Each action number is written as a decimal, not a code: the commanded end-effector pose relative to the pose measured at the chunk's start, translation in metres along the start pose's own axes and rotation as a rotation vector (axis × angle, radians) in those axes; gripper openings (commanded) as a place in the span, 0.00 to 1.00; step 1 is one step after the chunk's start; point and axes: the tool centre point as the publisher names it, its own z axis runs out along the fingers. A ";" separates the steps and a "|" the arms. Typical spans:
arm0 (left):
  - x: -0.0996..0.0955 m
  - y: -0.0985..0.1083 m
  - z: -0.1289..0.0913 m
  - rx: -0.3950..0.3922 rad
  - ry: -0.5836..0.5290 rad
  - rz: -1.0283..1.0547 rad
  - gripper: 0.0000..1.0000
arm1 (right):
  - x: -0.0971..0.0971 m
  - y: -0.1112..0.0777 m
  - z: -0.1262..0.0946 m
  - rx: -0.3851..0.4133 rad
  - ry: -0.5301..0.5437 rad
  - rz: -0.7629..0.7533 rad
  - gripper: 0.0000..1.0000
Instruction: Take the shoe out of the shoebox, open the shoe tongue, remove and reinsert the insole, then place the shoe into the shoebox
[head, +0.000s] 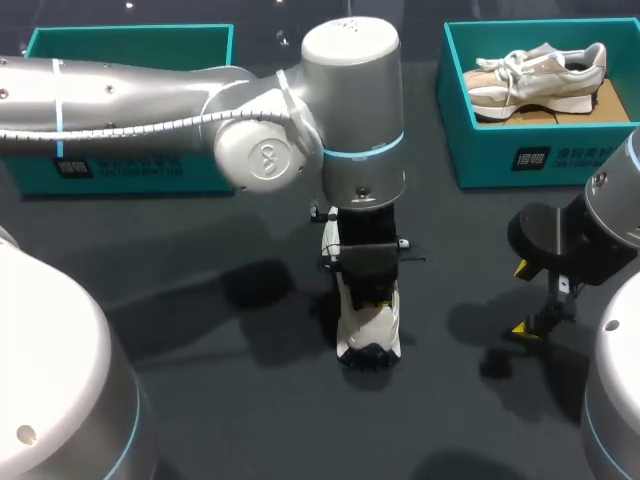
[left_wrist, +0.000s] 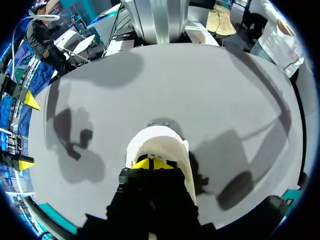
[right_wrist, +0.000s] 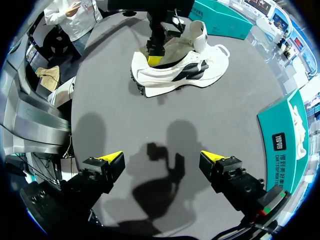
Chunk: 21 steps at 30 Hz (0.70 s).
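White shoe (right_wrist: 187, 75), black side stripes, upright mid-table, my left gripper (left_wrist: 155, 162) in its opening, grip unclear, right gripper (right_wrist: 162, 157) spread

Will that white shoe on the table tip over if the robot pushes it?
Probably not easily: the white sneaker sits flat on a wide, knobbly sole that likely grips rather than slides. Its raised tongue looks soft, so it would probably flop.

Two shoes (head: 370, 325) (head: 535, 75), two shoeboxes (head: 120, 165) (head: 520, 155), two claws (left_wrist: 152, 162) (right_wrist: 162, 157)
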 end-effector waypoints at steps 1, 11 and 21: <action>-0.018 0.007 0.041 0.065 0.061 -0.008 0.00 | 0.002 -0.001 0.000 -0.001 -0.004 -0.001 1.00; -0.002 0.022 0.075 -0.014 0.096 -0.065 0.00 | 0.002 -0.001 0.000 -0.001 -0.004 -0.001 1.00; 0.023 0.061 0.048 -0.236 0.116 -0.114 0.00 | 0.002 -0.001 0.000 -0.001 -0.004 -0.001 1.00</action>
